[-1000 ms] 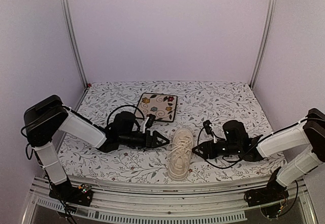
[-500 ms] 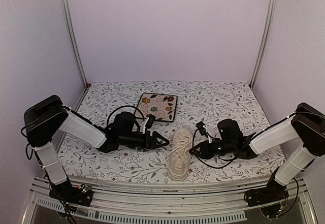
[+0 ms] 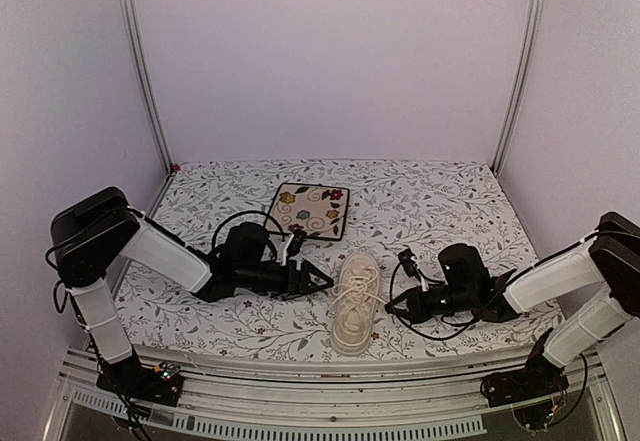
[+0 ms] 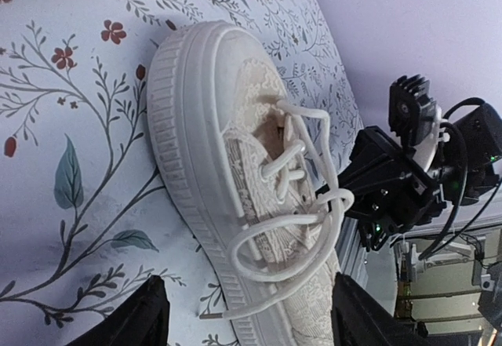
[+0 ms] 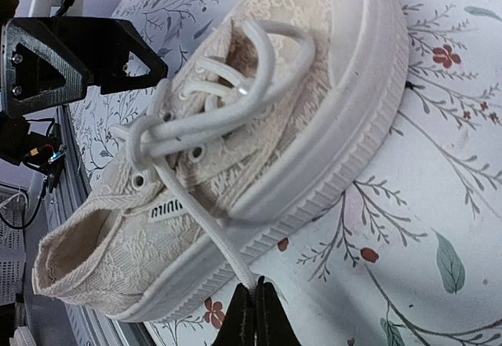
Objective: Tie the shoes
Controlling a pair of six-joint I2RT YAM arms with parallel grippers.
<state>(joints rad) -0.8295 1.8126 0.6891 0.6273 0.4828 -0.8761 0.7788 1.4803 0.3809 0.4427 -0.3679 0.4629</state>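
Cream sneaker (image 3: 356,301), cream lace (image 5: 205,232), floral tablecloth (image 3: 440,201)

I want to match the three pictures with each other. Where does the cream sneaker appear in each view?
Top external: the sneaker lies low in the middle of the picture.
Left wrist: it fills the centre, toe at the top.
Right wrist: it runs diagonally, toe at upper right, heel at lower left.
Shared landmark: its loose laces.

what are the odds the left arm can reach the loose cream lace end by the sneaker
Probably yes: the open left gripper faces the lace end, lying unobstructed just ahead of its fingers.
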